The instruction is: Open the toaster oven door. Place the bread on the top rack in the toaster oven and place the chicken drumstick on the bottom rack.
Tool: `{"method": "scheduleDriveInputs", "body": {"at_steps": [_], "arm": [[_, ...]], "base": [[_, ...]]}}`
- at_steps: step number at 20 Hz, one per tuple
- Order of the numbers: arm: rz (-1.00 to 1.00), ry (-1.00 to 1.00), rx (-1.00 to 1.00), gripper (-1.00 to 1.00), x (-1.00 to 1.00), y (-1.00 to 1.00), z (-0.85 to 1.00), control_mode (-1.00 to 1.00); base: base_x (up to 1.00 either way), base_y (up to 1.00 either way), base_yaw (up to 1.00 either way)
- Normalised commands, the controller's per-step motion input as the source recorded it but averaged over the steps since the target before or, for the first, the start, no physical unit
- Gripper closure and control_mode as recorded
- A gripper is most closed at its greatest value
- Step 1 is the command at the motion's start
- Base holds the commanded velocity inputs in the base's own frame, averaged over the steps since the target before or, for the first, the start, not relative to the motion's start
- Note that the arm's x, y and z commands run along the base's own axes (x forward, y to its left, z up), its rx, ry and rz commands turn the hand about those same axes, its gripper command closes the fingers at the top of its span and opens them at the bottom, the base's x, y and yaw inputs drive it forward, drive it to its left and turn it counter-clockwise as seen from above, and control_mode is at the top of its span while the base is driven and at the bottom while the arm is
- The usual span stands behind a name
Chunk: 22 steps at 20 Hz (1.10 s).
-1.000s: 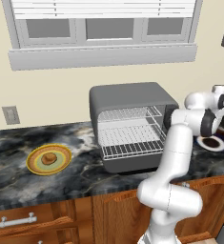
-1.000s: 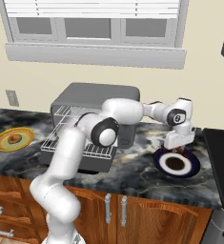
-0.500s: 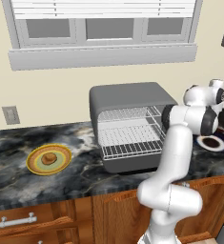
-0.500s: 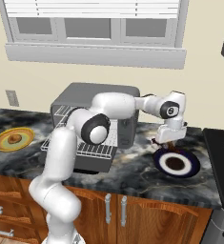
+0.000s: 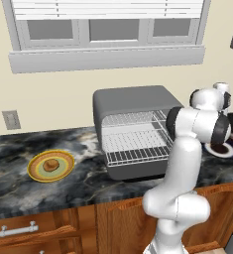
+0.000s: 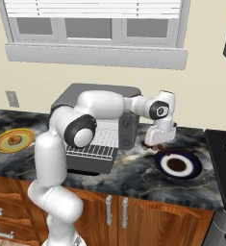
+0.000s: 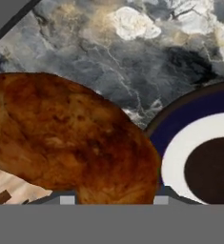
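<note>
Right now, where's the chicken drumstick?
The chicken drumstick is held in the gripper, lifted above the counter between the toaster oven and the dark blue plate on the oven's right.

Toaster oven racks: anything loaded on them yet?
Empty. Both wire racks in the toaster oven show bare; the bread sits on its yellow plate.

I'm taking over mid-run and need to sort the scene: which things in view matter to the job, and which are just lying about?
Job:
toaster oven, with its door down
chicken drumstick, held in the gripper

Lying about:
bread, on the yellow plate
blue-rimmed plate
wall outlet
window
stovetop
</note>
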Motion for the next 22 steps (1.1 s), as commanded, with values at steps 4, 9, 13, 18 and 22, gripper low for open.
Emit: {"method": "scheduleDriveInputs", "body": {"at_steps": [4,9,13,18,22], "arm": [[0.13,0.00,0.00,1.00,-0.35,0.59,0.19,-1.00],[0.15,0.00,0.00,1.00,-0.30,0.64,0.23,-1.00],[0.13,0.00,0.00,1.00,-0.19,0.74,0.27,-1.00],[0.07,0.00,0.00,1.00,-0.08,0.76,0.29,-1.00],[0.08,-0.01,0.00,1.00,-0.10,0.77,0.22,-1.00]], "base": [[0.00,0.00,0.00],[0.00,0.00,0.00],[0.00,0.00,0.00],[0.00,0.00,0.00],[0.00,0.00,0.00]]}}
